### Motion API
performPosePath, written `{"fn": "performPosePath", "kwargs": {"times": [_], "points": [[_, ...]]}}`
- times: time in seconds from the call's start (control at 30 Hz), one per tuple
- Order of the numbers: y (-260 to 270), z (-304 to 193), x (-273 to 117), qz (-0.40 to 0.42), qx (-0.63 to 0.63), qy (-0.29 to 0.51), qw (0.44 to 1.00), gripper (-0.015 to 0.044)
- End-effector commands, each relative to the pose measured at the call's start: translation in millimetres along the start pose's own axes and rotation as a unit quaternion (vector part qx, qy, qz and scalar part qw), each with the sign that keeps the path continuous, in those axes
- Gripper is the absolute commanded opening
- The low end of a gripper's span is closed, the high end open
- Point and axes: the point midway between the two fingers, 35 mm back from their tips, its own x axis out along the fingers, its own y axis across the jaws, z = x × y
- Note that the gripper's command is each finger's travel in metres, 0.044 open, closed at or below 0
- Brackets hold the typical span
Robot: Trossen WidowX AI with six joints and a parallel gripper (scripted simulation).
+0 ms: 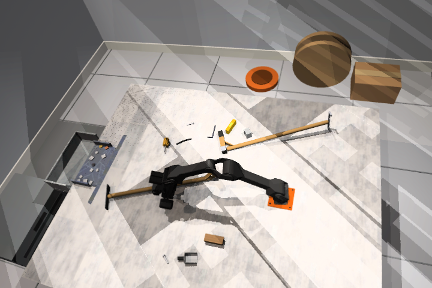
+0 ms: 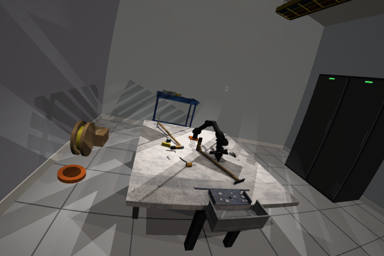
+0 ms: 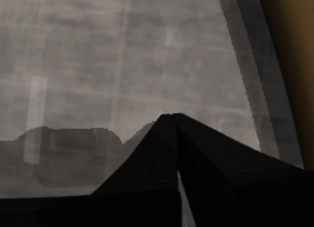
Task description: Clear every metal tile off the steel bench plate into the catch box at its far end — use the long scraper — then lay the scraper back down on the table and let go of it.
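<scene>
On the pale tabletop, the long scraper (image 1: 131,192) (image 2: 221,165) (image 3: 289,55) lies beside the empty, closed jaws (image 1: 166,189) (image 2: 218,159).

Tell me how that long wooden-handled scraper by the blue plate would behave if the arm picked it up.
The long scraper with a round wooden handle looks stiff, being straight throughout. Its wide dark blade may make that end dip. The smooth, round shaft might twist in the grip.
</scene>
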Motion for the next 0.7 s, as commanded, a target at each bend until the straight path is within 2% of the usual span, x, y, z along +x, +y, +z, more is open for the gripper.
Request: {"fn": "performPosePath", "kwargs": {"times": [0.0, 0.67], "points": [[-4, 2, 0, -0.003, 0.002, -0.002, 1.000, 0.0000], [-23, 7, 2, -0.004, 0.001, -0.003, 1.000, 0.0000]]}}
